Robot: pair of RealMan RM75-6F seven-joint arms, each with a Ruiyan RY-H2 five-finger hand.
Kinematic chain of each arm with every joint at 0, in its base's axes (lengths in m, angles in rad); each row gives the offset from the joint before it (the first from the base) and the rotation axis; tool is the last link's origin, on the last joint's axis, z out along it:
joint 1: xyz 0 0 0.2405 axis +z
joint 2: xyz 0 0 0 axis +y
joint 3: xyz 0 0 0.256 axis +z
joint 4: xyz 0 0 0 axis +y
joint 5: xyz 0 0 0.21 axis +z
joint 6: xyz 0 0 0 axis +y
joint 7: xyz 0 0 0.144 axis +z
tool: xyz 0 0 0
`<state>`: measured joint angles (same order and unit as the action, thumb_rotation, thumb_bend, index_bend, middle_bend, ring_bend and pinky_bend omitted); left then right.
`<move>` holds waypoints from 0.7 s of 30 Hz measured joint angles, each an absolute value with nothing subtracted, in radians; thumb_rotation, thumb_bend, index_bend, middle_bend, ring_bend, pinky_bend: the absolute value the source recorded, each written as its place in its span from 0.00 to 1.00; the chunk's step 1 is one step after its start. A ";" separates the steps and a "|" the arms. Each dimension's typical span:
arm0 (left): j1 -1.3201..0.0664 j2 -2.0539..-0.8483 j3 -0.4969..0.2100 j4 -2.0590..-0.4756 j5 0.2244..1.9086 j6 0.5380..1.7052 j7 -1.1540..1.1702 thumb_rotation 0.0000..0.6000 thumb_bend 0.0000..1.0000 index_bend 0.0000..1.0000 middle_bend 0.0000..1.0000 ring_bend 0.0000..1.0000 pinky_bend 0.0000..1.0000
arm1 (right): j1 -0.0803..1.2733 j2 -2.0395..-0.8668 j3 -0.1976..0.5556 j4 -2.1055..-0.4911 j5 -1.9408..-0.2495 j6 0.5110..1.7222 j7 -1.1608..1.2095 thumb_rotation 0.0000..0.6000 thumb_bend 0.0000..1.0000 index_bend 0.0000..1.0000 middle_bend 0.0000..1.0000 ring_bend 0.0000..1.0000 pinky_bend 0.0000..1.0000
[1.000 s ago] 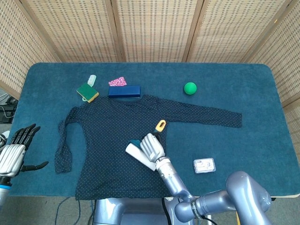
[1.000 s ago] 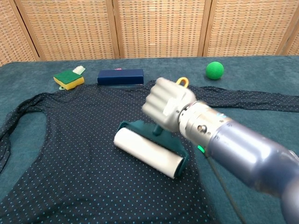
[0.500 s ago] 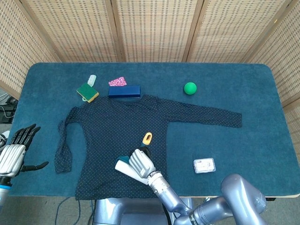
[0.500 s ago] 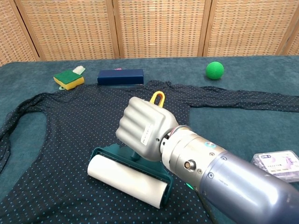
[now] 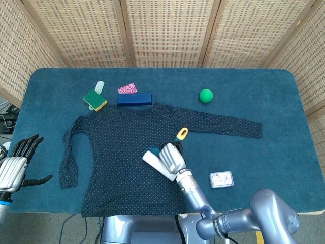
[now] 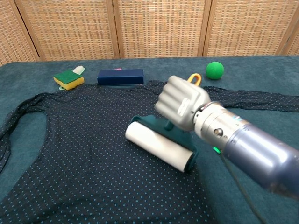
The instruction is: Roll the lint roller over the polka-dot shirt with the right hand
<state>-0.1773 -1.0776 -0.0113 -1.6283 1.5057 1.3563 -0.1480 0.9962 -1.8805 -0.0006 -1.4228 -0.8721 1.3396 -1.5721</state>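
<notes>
From the head view, the shirt (image 5: 127,152) lies flat and spread on the table (image 5: 284,101), sleeves out to either side, which gives the roller (image 5: 155,161) a broad, smooth run of cloth to cross; the right hand (image 5: 170,157) sits over the shirt's lower right part, fingers wrapped tight round the roller's handle, whose orange loop end (image 5: 182,133) pokes out past the knuckles toward the far sleeve; the white drum lies just left of the hand, on the dotted cloth, so the grip seems set to press the drum down while the arm drives it; the left hand (image 5: 18,162) hangs off the table's left edge, fingers spread and holding nothing, kept clear of the work; a sponge (image 5: 95,99), a blue box (image 5: 134,98) and a pink scrap (image 5: 127,88) rest beyond the collar, a green ball (image 5: 205,95) near the far sleeve, and a small packet (image 5: 221,179) right of the shirt's hem, all off the cloth and so out of the roller's way. From the chest view, the right hand (image 6: 181,102) shows as a closed fist on the handle, the teal frame (image 6: 156,127) reaching down from it to the drum (image 6: 159,144), which lies slantwise with its length touching the shirt (image 6: 84,154); the fist rides above and behind the drum, likely so that weight falls on the sticky sheet; the left hand is not seen here.
</notes>
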 measured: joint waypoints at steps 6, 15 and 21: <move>-0.177 -1.078 -0.011 -1.629 1.505 1.356 -0.144 1.00 0.00 0.00 0.00 0.00 0.00 | 0.969 -1.862 0.030 -1.365 -0.840 1.325 -1.545 1.00 0.94 0.67 1.00 1.00 1.00; -0.178 -1.082 -0.011 -1.631 1.504 1.354 -0.133 1.00 0.00 0.00 0.00 0.00 0.00 | 0.950 -1.855 0.064 -1.348 -0.820 1.322 -1.532 1.00 0.30 0.09 1.00 1.00 1.00; -0.179 -1.079 -0.009 -1.631 1.509 1.354 -0.141 1.00 0.00 0.00 0.00 0.00 0.00 | 0.930 -1.819 0.092 -1.411 -0.822 1.347 -1.500 1.00 0.03 0.00 1.00 1.00 1.00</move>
<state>-0.1786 -1.0791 -0.0090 -1.6314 1.5091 1.3541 -0.1412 0.9299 -1.8185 0.0918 -1.4115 -0.8221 1.3472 -1.4997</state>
